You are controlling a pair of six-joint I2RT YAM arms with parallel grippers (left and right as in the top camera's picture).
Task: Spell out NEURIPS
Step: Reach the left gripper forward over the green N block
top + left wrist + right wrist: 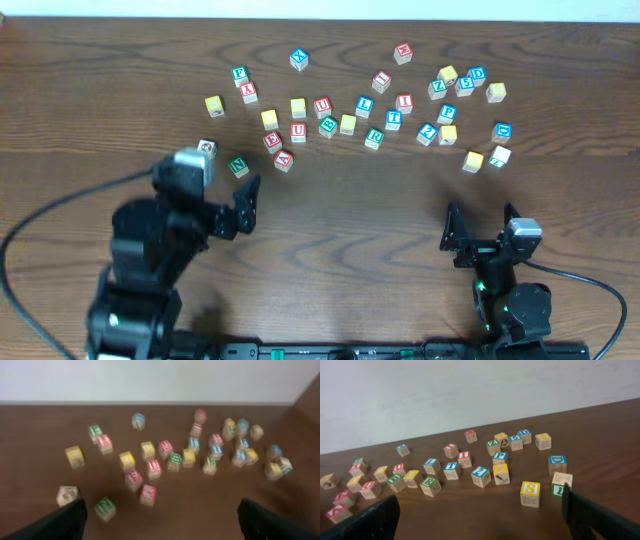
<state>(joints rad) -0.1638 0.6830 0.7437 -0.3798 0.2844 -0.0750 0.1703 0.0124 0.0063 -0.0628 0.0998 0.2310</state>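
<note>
Left tool: jaws spread wide with nothing between them. It hangs over the bench at the near-left edge of the spread.
Right tool: jaws likewise fully apart and empty. It sits at the near right, well apart from every block.
Green N block: nearest item to the left tool, just beyond its fingertips. In the left wrist view it appears blurred, close by the finger on the view's left side.
Red E block: beyond and to the right of the N.
Red U block: just beside the E, on its right.
Green R block: middle of the spread, front row.
Red I block: further back, right of centre; the letter is small and its reading uncertain.
Blue P block: right cluster, with a yellow block just in front of it.
Yellow S block: front right, nearest to the right tool, with a white-and-green block just beside it.
All seven lie separate and are not lined up. Other letter blocks are scattered among them.
</note>
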